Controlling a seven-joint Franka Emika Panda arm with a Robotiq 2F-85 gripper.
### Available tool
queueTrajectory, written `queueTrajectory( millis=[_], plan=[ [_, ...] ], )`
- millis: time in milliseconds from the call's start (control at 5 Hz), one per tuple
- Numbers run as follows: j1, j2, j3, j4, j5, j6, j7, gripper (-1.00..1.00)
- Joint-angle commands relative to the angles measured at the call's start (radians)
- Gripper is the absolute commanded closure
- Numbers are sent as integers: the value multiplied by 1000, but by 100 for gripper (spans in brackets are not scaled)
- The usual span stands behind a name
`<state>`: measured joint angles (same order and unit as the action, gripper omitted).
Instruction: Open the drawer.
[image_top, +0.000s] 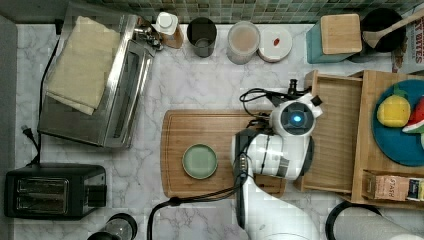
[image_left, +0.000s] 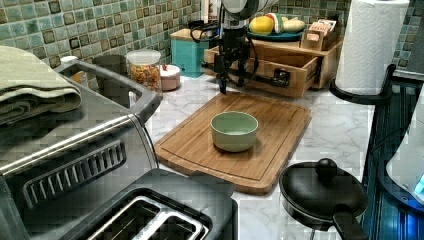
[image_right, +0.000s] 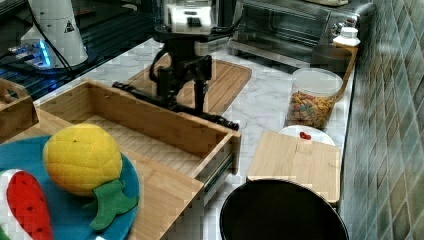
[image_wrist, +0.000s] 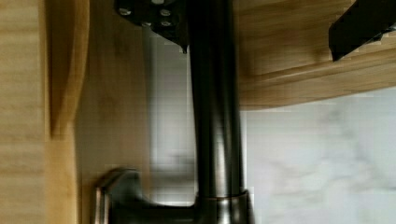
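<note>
Already the drawer (image_right: 145, 130) stood pulled out over the surface (image_top: 200, 90), the tool (image_right: 184, 102) straddling its black bar handle (image_right: 172, 106), fingers spread. Backing away carelessly risked snagging the bar. Close behind lay the cutting board (image_top: 210, 135) and green bowl (image_top: 199, 161).

A bamboo cutting board (image_top: 200, 131) lies at the centre of the marble tabletop (image_top: 200, 95) in the top view, with a pale green bowl (image_top: 200, 161) resting on it. A toaster oven (image_top: 115, 85) topped by a folded towel (image_top: 82, 62) fills the upper left, a black toaster (image_top: 55, 191) the lower left. Along the top stand a cereal jar (image_top: 243, 42) and a teal canister (image_top: 335, 37). At right, a blue plate (image_top: 400, 145) carries a plush pineapple (image_top: 393, 111).
</note>
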<state>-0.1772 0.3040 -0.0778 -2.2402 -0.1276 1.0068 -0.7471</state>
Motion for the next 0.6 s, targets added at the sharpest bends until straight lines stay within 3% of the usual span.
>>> queueTrajectory(
  millis=[200,600],
  plan=[
    [132,-56,127,-28,93,-108,82,-100],
    [184,-71,154,-23,101,-132,275,-100]
  ],
)
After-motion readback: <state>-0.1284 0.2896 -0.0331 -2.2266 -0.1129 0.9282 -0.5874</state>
